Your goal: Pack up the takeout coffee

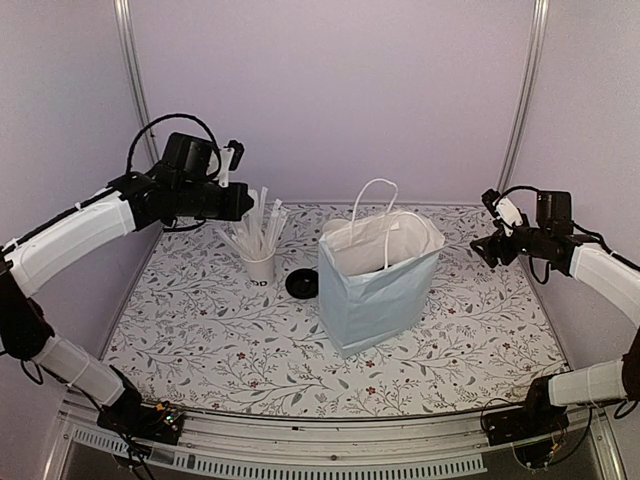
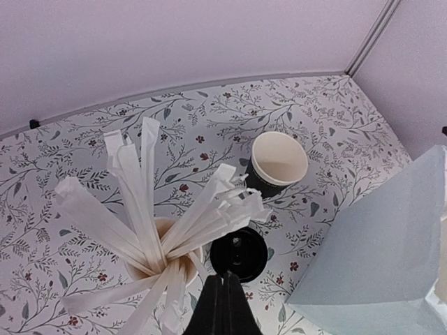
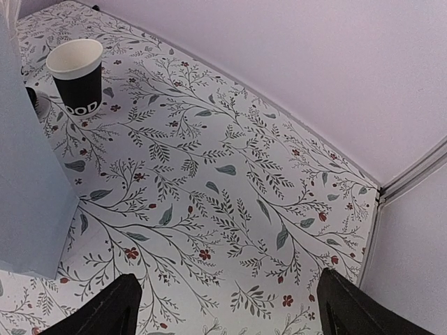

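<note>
Nearest the lens, the two arm bases, left (image 1: 140, 415) and right (image 1: 520, 420), sit bolted to the rail at the table's near edge.

Left gripper (image 2: 223, 307): jaws pressed fully together, nothing between them. It hangs above the white cup of straws (image 1: 260, 262), whose paper-wrapped straws fan out just under the fingers.

Right gripper (image 3: 227, 278): jaws spread wide, nothing between them. It is raised over the right side of the floral tablecloth (image 1: 480, 330), well apart from the bag.

Pale blue paper bag (image 1: 378, 285): upright near the table's centre, mouth open, white handles standing up. What the bag contains cannot be told from the overhead view.

Takeout coffee cup (image 2: 278, 162): one cup located. It is black with a cream inside and rim, upright and without a lid, with white lettering on its side. It stands on the cloth on the far side of the bag, near it but outside it. The bag hides it in the overhead view. No gripper touches it.

Flat black lid (image 1: 301, 284): lying on the cloth between the straw cup and the bag, nearer than the coffee cup and apart from it.
</note>
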